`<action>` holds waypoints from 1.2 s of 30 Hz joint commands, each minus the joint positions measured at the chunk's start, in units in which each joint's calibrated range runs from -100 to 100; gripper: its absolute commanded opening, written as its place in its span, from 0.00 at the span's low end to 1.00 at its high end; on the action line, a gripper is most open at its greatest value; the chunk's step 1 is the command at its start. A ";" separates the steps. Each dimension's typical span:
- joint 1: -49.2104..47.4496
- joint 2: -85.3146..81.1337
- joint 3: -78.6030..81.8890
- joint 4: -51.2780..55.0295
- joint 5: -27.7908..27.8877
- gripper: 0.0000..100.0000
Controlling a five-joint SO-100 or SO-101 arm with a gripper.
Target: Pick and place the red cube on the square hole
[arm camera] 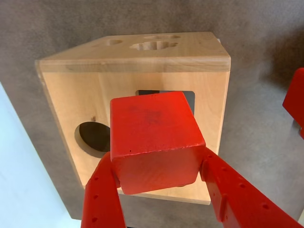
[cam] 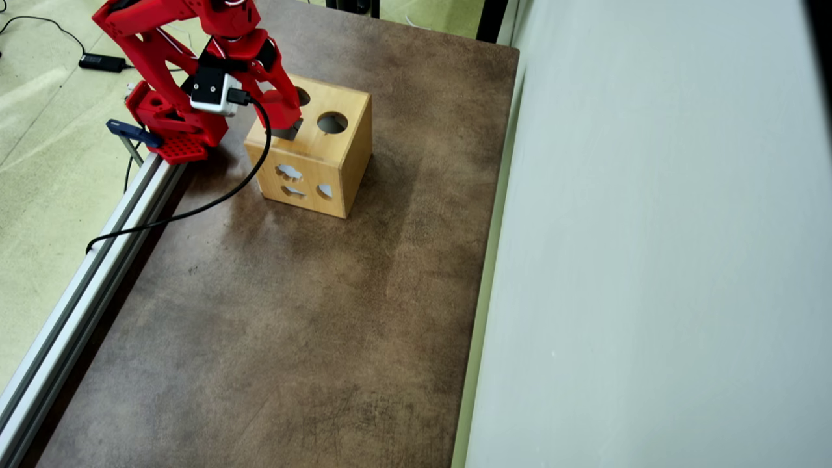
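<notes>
Gripping the red cube (arm camera: 154, 142) from both sides, the red gripper (arm camera: 159, 178) has its two fingers closed against the block's lower flanks, seen close up in the wrist view. The cube hangs directly in front of the wooden shape-sorter box (arm camera: 66, 102), covering most of the square hole (arm camera: 190, 99); only the hole's dark upper edge and right corner show behind the cube. A round hole (arm camera: 92, 137) sits to the left of the square hole on the same face of the box.

In the overhead view the box (cam: 338, 159) stands on a mottled brown tabletop (cam: 292, 312), near the table's far left corner. The red arm (cam: 162, 39) reaches over the box's top, and the gripper (cam: 286, 123) is above the square hole (cam: 290, 132), beside the round hole (cam: 332, 122). A black cable (cam: 195, 208) trails from the white wrist camera (cam: 209, 94) across the table in front of the box. An aluminium rail (cam: 84, 279) lines the table edge left of the box, with pale floor beyond it. A pale grey-green wall (cam: 650, 247) runs along the table edge right of the box.
</notes>
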 commanded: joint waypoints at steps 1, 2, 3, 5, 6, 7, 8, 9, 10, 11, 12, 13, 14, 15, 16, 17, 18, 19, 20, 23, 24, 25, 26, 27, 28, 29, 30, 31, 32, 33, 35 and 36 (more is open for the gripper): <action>-0.41 -2.32 0.56 0.17 -0.15 0.05; -0.49 -2.32 0.65 0.17 -0.15 0.05; -0.49 -2.23 0.65 0.17 -0.15 0.05; -0.49 -2.06 0.73 0.17 -0.20 0.05; -0.78 -1.98 0.73 0.17 -0.20 0.05; -1.23 -1.98 0.73 0.17 -0.20 0.05; -1.67 -1.89 0.73 0.17 -0.20 0.05; -2.12 -1.89 0.73 0.17 -0.20 0.05; -2.49 -1.98 0.73 0.17 -0.20 0.05; -2.64 -1.98 0.73 0.17 -0.20 0.05; -2.64 -1.98 0.73 0.17 -0.20 0.05; -2.64 -1.98 0.73 0.17 -0.20 0.05; -2.64 -1.89 0.73 0.17 -0.20 0.05; -2.64 -1.81 0.73 0.17 -0.20 0.05; -2.64 -1.81 0.82 0.17 -0.20 0.05; -2.64 -1.72 0.82 0.17 -0.20 0.05; -2.64 -1.72 0.82 0.17 -0.20 0.05; -2.64 -1.72 0.91 0.17 -0.20 0.05; -2.64 -1.64 0.91 0.17 -0.20 0.05; -2.64 -1.64 2.43 0.09 -0.20 0.05; -2.64 -1.64 2.70 0.09 -0.20 0.05; -2.64 -1.64 2.79 0.09 -0.20 0.05; -2.64 -1.64 2.79 0.09 -0.20 0.05; -2.64 -1.64 2.79 0.09 -0.20 0.05; -2.64 -1.64 2.88 0.09 -0.20 0.05; -2.64 -1.55 2.88 0.09 -0.20 0.05; -2.64 -1.55 2.97 0.09 -0.20 0.05; -2.64 -1.55 2.97 0.09 -0.20 0.05; -2.64 -1.55 2.97 0.09 -0.20 0.05; -2.64 -1.55 2.97 0.09 -0.20 0.05; -2.64 -1.47 2.97 0.09 -0.20 0.05; -2.71 -1.47 2.97 0.09 -0.20 0.05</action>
